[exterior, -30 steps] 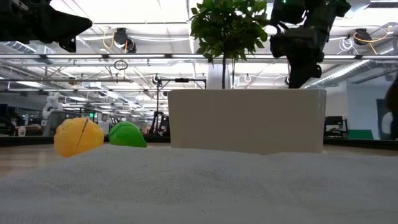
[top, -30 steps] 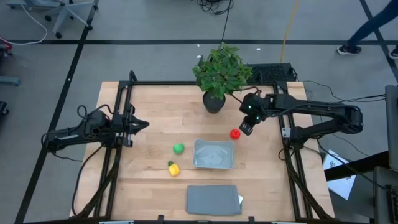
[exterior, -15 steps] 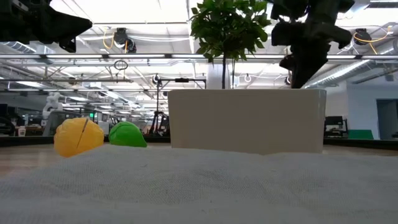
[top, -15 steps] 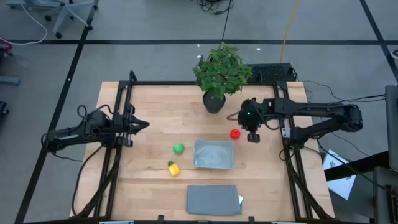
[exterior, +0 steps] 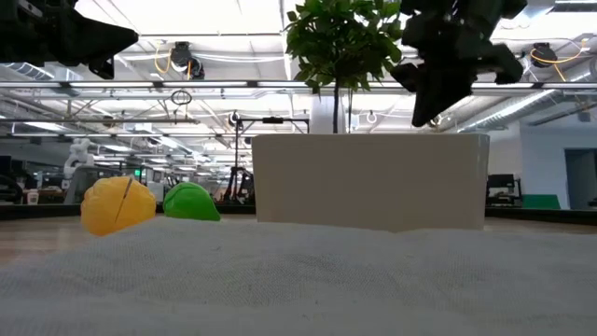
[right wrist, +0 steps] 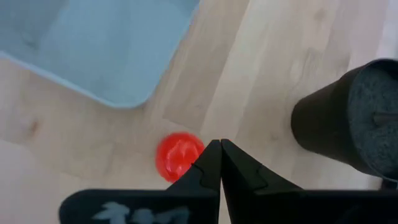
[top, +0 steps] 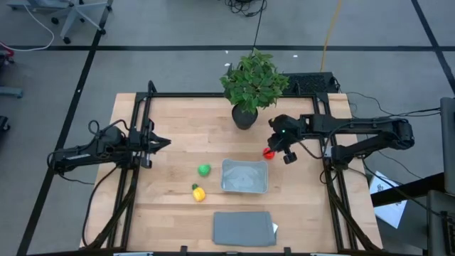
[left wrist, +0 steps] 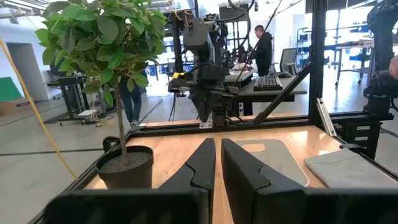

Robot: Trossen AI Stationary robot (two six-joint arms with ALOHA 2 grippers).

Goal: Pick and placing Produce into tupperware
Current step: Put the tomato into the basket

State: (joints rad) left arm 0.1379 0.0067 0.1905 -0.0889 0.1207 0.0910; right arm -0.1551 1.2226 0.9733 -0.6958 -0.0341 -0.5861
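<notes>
Hovering over the red produce piece (top: 268, 152), the right hand (top: 279, 147) hangs with its fingers pressed together and nothing between them.

Red piece sits on the desk (top: 185, 124) just off the tupperware's (top: 245, 176) one o'clock corner, near the potted plant (top: 250, 84); green piece (top: 204, 169) and yellow piece (top: 198, 193) lie at the container's nine o'clock side. A clean pick would likely call for parting the fingers first, centring them on the round piece, then descending straight so it cannot roll toward the pot. Left hand (top: 161, 142) waits, fingers nearly together and empty, at the desk's nine o'clock edge.
</notes>
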